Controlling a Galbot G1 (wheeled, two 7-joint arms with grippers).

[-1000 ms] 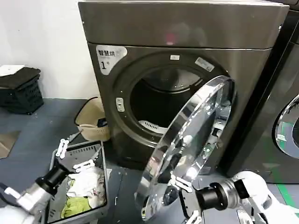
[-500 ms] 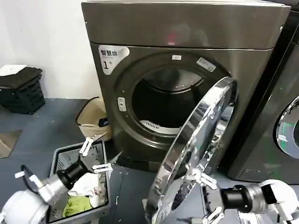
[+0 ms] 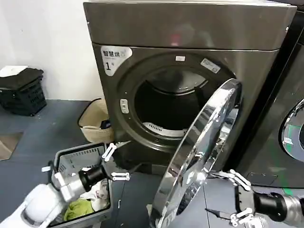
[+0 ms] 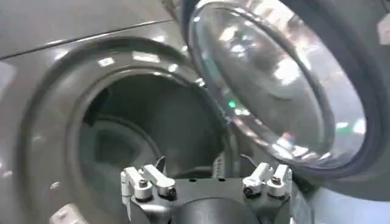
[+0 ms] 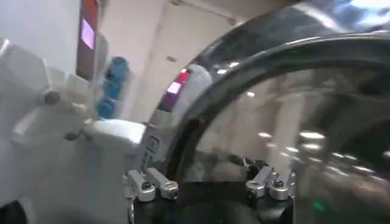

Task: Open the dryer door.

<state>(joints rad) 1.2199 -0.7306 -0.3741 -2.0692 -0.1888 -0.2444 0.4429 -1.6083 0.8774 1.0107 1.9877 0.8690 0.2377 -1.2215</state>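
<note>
The dryer door (image 3: 205,151), a chrome ring around dark glass, stands swung wide open on its right hinge, baring the dark drum (image 3: 166,107) of the bronze-grey machine labelled "1". My right gripper (image 3: 219,194) hangs open low down, just right of the door's lower rim and apart from it. The right wrist view has the door's glass (image 5: 292,128) close ahead of that gripper (image 5: 207,173). My left gripper (image 3: 118,164) is open and holds nothing, low in front of the machine's left side. From the left wrist, this gripper (image 4: 204,163) faces the drum opening (image 4: 152,128), with the door (image 4: 274,79) beside it.
A grey basket (image 3: 75,156) holding clothes sits on the floor under my left arm. A beige basket (image 3: 91,118) stands against the dryer's left side, and a black crate (image 3: 23,95) sits farther left. A darker neighbouring machine (image 3: 287,114) stands to the right.
My right gripper has drawn back to the right, off the door's lower rim. My left gripper has moved right toward the dryer. The door swung slightly wider.
</note>
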